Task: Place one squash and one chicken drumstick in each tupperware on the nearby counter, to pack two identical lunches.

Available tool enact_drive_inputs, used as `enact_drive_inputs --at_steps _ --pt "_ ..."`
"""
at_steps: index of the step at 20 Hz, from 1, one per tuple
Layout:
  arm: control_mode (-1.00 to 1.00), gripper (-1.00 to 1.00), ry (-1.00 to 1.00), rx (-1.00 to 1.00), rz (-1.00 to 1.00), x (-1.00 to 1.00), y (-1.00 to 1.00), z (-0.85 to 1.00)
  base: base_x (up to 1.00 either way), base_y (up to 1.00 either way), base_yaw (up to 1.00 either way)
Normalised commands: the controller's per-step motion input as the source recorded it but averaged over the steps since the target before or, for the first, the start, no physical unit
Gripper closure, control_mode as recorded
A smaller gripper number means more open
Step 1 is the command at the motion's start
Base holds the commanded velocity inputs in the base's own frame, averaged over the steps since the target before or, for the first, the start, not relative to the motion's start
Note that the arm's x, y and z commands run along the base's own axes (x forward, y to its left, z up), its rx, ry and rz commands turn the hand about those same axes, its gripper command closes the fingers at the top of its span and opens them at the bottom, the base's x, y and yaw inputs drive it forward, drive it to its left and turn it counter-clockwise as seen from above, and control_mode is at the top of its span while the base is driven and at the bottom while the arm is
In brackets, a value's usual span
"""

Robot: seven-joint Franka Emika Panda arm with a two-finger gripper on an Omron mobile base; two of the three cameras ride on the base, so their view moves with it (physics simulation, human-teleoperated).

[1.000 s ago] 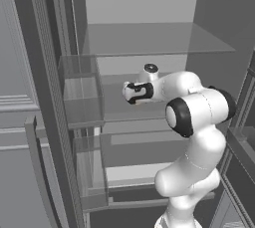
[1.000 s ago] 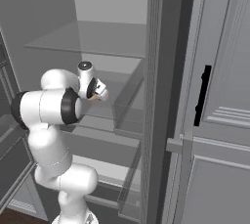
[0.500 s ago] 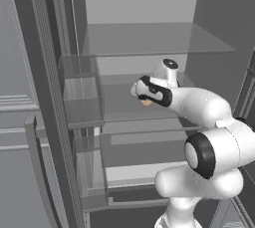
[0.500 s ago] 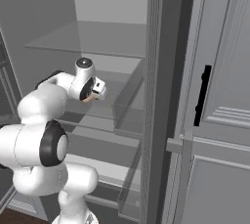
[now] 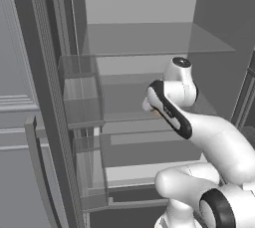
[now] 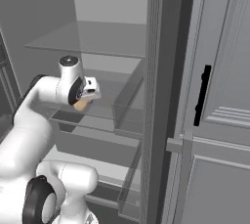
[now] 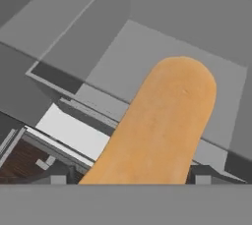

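Observation:
A smooth orange-tan, elongated squash [image 7: 162,121] runs up from between the finger tips in the hand view, its rounded end pointing away. My gripper [image 7: 130,179] is shut on it. From the base cameras the gripper [image 5: 149,107] [image 6: 89,95] hangs in front of the open fridge's middle shelf, and a bit of the squash [image 5: 155,113] [image 6: 82,104] pokes out beneath the hand. The white arm is folded low, with its forearm sloping down toward the base. The chicken drumstick, the tupperware and the counter are out of view.
The fridge stands open, with glass shelves [image 5: 149,38], clear door bins [image 5: 79,90] on the left door and a drawer [image 5: 144,147] below. The right door's edge [image 6: 161,96] stands close beside the hand. A grey cabinet with a black handle [image 6: 202,96] is at the right.
The hand has drawn back from the shelf with the squash in it. The elbow has dropped low beside the base. The jaws have narrowed a little.

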Motion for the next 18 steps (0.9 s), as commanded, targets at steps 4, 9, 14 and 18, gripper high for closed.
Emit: enact_drive_inputs --at_steps 4,9,14,18 --pt "-1.0 1.0 -0.07 -0.1 0.26 -1.0 0.0 0.65 0.0 0.0 0.0" --pt "-1.0 1.0 -0.11 0.0 0.14 -1.0 0.0 0.9 0.0 0.0 0.0" --pt "-1.0 1.0 -0.12 -0.03 0.11 -1.0 -0.01 0.75 0.0 0.0 0.0" --pt "-1.0 1.0 -0.08 -0.15 0.24 -1.0 -0.1 0.56 0.0 0.0 0.0"
